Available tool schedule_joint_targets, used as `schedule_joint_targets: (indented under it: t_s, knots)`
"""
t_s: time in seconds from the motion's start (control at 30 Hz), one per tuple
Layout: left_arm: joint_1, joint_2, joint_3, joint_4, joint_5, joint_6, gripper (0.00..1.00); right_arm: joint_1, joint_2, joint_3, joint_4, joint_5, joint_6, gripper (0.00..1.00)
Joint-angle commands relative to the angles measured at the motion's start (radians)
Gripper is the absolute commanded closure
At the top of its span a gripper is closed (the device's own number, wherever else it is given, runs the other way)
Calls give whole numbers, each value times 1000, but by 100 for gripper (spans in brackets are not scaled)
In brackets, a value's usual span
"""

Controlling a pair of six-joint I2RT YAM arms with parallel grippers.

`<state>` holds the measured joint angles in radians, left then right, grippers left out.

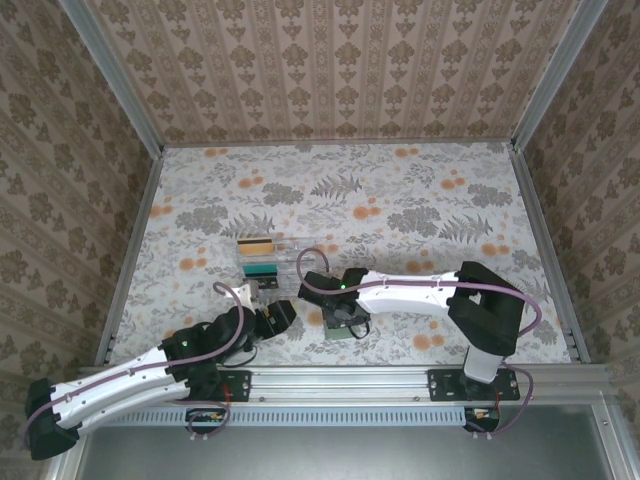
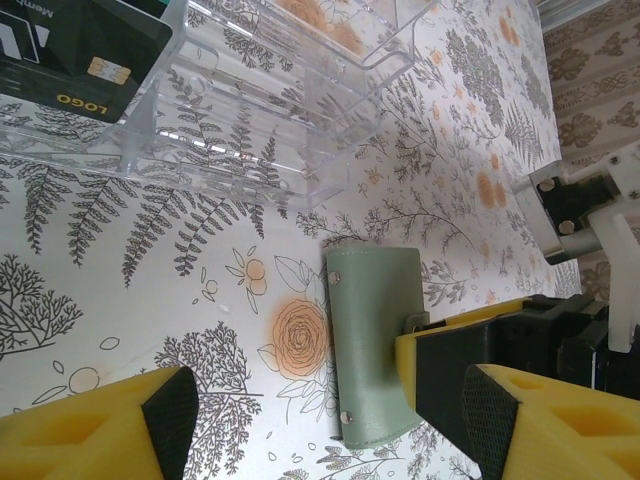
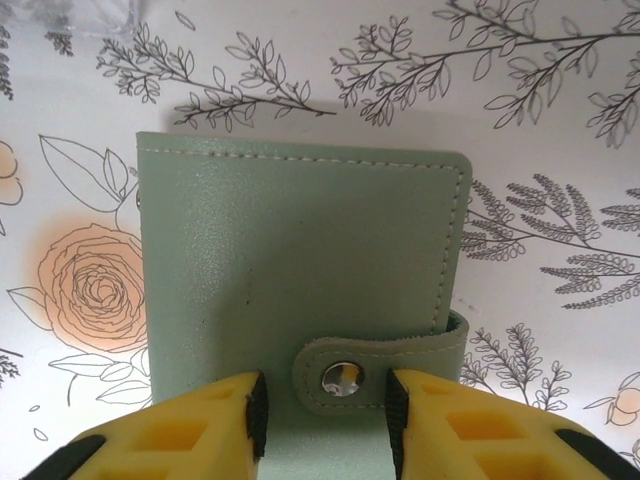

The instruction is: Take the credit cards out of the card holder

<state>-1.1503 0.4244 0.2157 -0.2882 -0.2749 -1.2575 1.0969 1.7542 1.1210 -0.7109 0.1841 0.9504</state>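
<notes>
The card holder (image 3: 300,250) lies flat on the floral table, a sage-green wallet closed with its snap strap (image 3: 380,365) fastened. No credit cards show from inside it. My right gripper (image 3: 327,415) comes down onto it, open, its yellow fingers (image 3: 200,430) on either side of the strap's snap; the left pad stands a little off the tab's end. My left gripper (image 2: 330,410) hovers open and empty just left of the card holder (image 2: 375,340). From above, only the right gripper is at the wallet (image 1: 338,334).
A clear plastic compartment tray (image 1: 270,258) stands just behind the wallet. It holds a tan card (image 1: 255,244), a teal card (image 1: 262,268) and a black chip card (image 2: 85,55). Patterned walls and metal rails (image 1: 130,250) enclose the table.
</notes>
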Motion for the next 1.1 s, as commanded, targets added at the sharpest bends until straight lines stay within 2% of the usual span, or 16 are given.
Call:
schedule_joint_targets:
  t_s: [0.0, 0.13, 0.23, 0.5, 0.63, 0.83, 0.9, 1.0, 1.07]
  knots:
    - [6, 0, -8, -16, -24, -17, 25, 4, 31, 7, -23, -23, 3, 56]
    - [5, 0, -9, -11, -25, -17, 25, -2, 60, 17, -25, -11, -23, 55]
    - [6, 1, -9, -10, -21, -16, 25, -5, 69, 22, -25, 2, -37, 61]
    - [9, 24, -6, 5, -14, -17, 24, -7, 42, 22, -11, 17, -69, 82]
    - [9, 42, -1, 19, -11, -14, 24, -8, 10, 24, -4, 14, -87, 99]
    - [10, 101, 18, 58, 3, -8, 27, -8, -52, 5, 35, 6, -128, 100]
    - [10, 133, 27, 82, 11, -9, 31, -7, -79, -13, 71, -4, -153, 100]
    - [11, 192, 41, 133, 33, -11, 44, -7, -123, -49, 131, -19, -174, 100]
    - [12, 239, 55, 164, 47, -16, 70, -9, -150, -77, 168, -36, -187, 100]
